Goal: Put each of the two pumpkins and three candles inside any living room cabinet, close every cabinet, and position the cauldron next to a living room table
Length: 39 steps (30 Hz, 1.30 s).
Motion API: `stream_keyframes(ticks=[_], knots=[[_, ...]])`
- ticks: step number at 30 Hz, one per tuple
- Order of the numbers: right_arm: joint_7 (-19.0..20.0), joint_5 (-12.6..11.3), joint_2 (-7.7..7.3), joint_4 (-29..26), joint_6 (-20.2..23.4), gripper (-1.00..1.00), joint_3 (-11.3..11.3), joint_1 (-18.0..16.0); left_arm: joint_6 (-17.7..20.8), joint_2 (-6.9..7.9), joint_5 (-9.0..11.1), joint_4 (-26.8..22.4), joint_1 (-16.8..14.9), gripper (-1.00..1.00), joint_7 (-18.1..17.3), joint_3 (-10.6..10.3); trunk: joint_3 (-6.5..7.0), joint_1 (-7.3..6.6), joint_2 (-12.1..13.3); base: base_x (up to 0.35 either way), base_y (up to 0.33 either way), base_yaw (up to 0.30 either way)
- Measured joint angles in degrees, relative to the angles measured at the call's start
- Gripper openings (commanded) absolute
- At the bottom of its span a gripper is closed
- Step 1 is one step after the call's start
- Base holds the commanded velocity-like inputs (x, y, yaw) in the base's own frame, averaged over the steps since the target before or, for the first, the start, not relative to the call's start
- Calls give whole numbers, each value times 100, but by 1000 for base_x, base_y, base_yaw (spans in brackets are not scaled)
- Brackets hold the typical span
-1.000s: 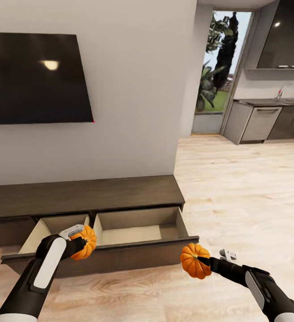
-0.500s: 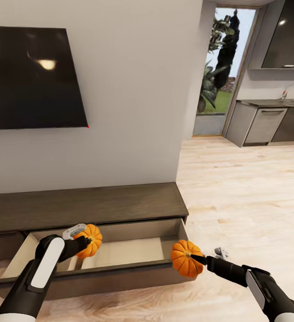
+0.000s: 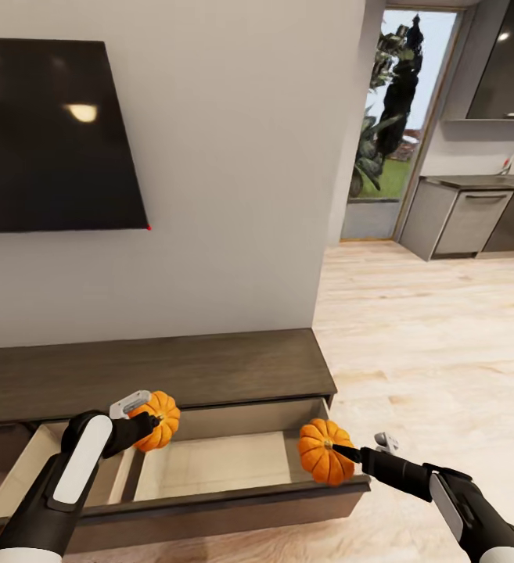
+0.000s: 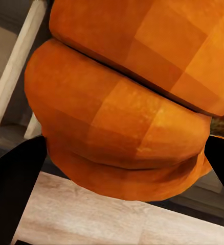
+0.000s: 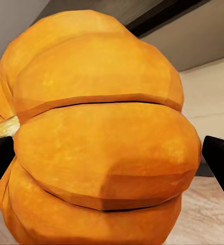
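The long dark-brown cabinet runs under the wall, and its wide drawer stands pulled out, pale beige inside. My left gripper is shut on an orange ribbed pumpkin, held over the drawer's left half by the inner divider. This pumpkin crowds the left wrist view between two dark fingers. My right gripper is shut on the other pumpkin, held above the drawer's right end. It looms large as the pumpkin in the right wrist view. Candles and cauldron are out of view.
A black TV hangs on the wall above the cabinet. Light wooden floor stretches to the right toward grey kitchen cabinets and a glass door onto a garden.
The camera has come closer to the cabinet and the view has shifted. The right pumpkin now hangs over the drawer's right end instead of in front of it; the left pumpkin is further in.
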Motion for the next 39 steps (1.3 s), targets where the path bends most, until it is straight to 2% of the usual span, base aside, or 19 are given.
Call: stream_keyframes(ticks=[7,9,10,12,13,14,15,19,22,26,34,36,38,39], knots=[[1,-28,36,-233,30,-100,10,4,0,0,-8,0,-1,-100,1,-19,0,0,0,4,0,35],[-29,-67,270,-371,73,-100,20,3,-3,-1,-3,4,-2,-100,1,-25,0,0,0,0,0,4],[-58,9,431,-422,26,-100,17,2,-1,-4,-3,4,-1,-100,-1,-28,0,1,0,0,0,2],[-286,2,866,-552,78,-100,30,3,-7,-8,8,7,-2,-100,-6,-33,0,0,0,0,0,1],[-685,89,1127,-604,15,-100,33,2,-3,-13,3,6,-2,-100,-8,-37,0,1,0,0,0,0],[-1193,62,1371,-637,11,-100,80,-2,-3,-34,7,9,-2,-100,-8,-44,0,1,0,0,0,0],[-1623,96,1550,-651,-24,-100,177,-26,-9,-48,27,11,-1,-100,-9,-68,0,1,1,0,0,0],[-2128,-10,1890,-668,-21,-100,533,-116,-8,-62,28,33,3,-100,-12,-191,0,0,0,0,0,0],[-2308,-25,2000,-682,-30,-100,655,-227,2,-109,44,226,3,-100,-4,-338,-1,1,0,5,-2,0],[-2473,-10,2115,-688,-63,-100,842,-279,-64,-282,-17,504,1,-100,15,-593,0,-1,0,80,-83,0],[-3252,15,2142,-881,-192,-100,954,-290,-142,-361,-108,573,0,-100,35,-764,0,0,0,35,-45,0],[-3472,0,2147,-969,-185,-100,1135,-291,-230,-364,-107,579,-1,-100,48,-877,0,0,0,3,-4,0],[-3607,-37,2147,-1053,-190,-100,1460,-290,-335,-365,-113,587,-1,-100,63,-949,0,0,0,1,-1,0],[-3622,-18,2147,-1064,-195,-100,1509,-290,-342,-365,-122,595,-2,-100,70,-956,0,0,0,0,0,0]])
